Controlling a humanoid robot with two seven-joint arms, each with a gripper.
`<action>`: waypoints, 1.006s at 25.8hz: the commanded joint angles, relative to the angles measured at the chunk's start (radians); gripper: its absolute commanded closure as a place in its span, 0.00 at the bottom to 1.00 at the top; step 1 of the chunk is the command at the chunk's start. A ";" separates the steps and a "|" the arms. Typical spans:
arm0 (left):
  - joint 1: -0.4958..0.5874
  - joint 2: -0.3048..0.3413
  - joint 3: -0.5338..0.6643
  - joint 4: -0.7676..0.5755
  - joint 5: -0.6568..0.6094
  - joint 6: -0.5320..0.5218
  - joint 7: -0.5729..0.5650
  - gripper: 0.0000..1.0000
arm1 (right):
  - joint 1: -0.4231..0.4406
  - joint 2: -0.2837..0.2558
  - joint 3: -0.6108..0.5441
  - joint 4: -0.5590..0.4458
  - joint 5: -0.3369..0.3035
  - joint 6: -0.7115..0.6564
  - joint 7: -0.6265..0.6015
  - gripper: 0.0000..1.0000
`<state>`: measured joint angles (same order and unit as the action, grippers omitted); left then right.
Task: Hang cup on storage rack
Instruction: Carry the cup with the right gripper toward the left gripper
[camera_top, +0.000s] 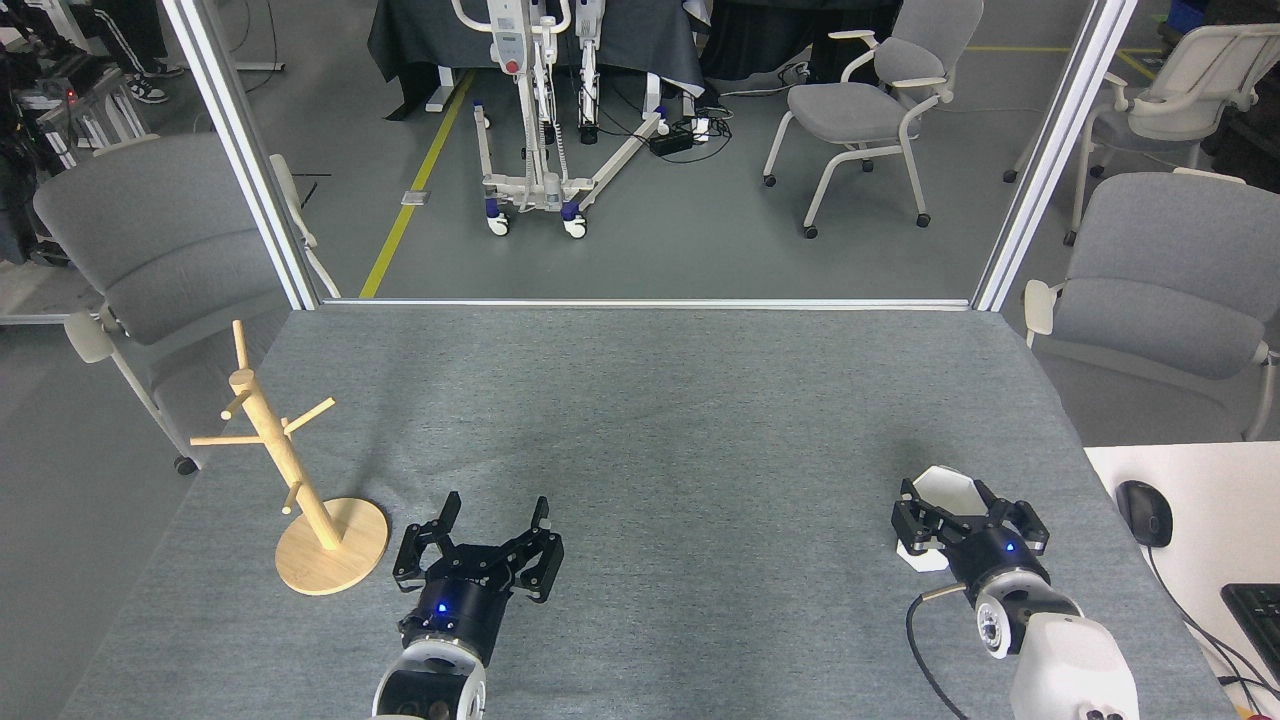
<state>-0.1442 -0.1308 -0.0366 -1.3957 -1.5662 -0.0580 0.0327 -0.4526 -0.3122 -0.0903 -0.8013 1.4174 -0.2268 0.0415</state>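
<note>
Grey felt table (640, 420); faceted white cup (943, 492)

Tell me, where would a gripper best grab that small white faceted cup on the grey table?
Probably across two opposite flat facets of the small white faceted cup, coming from the near side, as the right gripper does with a finger on either side. The flat faces give the fingers something to press on. No handle shows from here.
</note>
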 joint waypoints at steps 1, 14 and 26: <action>0.002 0.000 0.000 -0.002 0.000 -0.003 0.009 0.01 | -0.009 -0.027 -0.003 -0.068 -0.078 -0.014 0.153 1.00; 0.015 0.034 -0.131 -0.016 -0.035 -0.048 0.013 0.01 | -0.038 -0.077 -0.003 -0.374 -0.268 0.050 0.511 1.00; -0.046 0.060 -0.364 -0.016 -0.215 -0.129 -0.007 0.01 | -0.132 0.002 0.376 -0.840 -0.256 0.814 0.742 1.00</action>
<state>-0.1577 -0.0634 -0.3655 -1.4140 -1.7703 -0.1496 0.0362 -0.5278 -0.3215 0.1211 -1.5827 1.1400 0.3702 0.7579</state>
